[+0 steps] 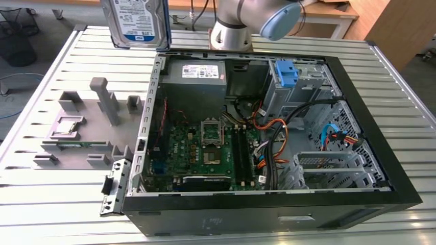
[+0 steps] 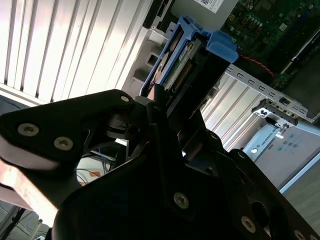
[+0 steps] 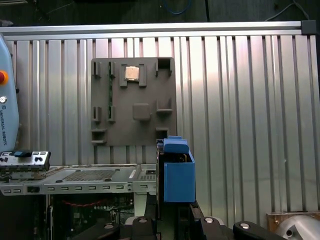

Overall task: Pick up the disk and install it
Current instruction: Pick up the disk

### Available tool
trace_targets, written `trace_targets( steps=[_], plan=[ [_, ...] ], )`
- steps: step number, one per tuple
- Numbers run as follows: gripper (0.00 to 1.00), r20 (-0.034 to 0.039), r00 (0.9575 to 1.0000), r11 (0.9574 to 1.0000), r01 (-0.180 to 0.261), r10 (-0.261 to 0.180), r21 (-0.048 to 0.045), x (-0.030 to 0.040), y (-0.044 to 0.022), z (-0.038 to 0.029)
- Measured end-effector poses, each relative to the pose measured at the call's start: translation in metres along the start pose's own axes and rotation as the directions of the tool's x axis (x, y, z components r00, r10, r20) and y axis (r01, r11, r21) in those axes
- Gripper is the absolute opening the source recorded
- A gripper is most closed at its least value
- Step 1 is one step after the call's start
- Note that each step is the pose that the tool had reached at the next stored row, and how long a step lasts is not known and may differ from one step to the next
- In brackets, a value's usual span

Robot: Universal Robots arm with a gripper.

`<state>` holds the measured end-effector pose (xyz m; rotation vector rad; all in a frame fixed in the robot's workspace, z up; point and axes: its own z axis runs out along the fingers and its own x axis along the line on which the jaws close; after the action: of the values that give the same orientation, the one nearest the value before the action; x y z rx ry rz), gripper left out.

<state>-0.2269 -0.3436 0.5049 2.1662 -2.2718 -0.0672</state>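
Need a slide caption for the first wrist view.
End effector grips the disk over the slatted table, grey fixture plate and open computer case beyond.

Here's my matt black angular claw (image 2: 156, 105), silver screw heads (image 2: 28, 129) dotted over its plates; my silver tubular arm (image 1: 230, 28) wears a pale-blue round joint cap (image 1: 281, 21).

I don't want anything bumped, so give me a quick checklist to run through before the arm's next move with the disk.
1. Grip: tool clamped on disk, ok.
2. Lift: disk off the table, ok.
3. Rail: blue bracket on disk, ok.
4. Access: computer case open, ok.
5. Free slot for it: cannot tell.
6. Path: cables loose across the interior, not ok.
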Motion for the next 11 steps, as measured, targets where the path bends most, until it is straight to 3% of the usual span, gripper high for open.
trace_targets(
  steps=[11],
  plan=[
    [0.35, 0.0000, 1.0000, 1.0000, 0.000, 0.000, 0.0000, -0.0012, -0.0241, -0.0006]
  ],
)
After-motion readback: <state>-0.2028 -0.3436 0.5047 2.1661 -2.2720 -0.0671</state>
